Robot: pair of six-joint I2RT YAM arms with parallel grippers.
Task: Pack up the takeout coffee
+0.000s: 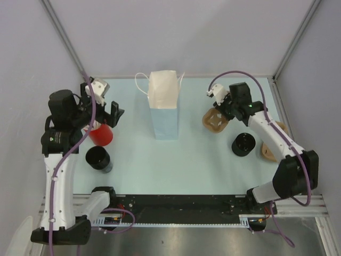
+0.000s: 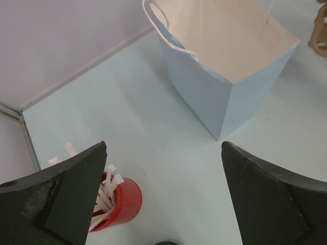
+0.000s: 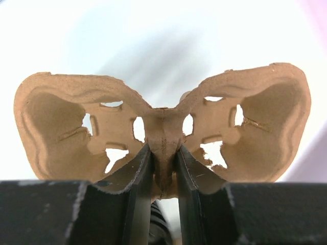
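Note:
A short black lidded coffee cup (image 1: 243, 144) stands on the table at the right, beside my right arm. A second black cup (image 1: 98, 158) stands at the left, below the red cup of white straws (image 1: 101, 133). The pale-blue paper bag (image 1: 165, 109) stands open in the middle and also shows in the left wrist view (image 2: 230, 66). My left gripper (image 1: 109, 114) is open and empty, above the red cup (image 2: 120, 201). My right gripper (image 1: 224, 112) is shut on the centre rib of a brown pulp cup carrier (image 3: 163, 127), held right of the bag (image 1: 214, 120).
Another brown carrier (image 1: 269, 150) lies at the far right, partly under my right arm. Grey walls close in the table at the back and both sides. A dark rim (image 2: 166, 243) peeks in at the bottom edge of the left wrist view.

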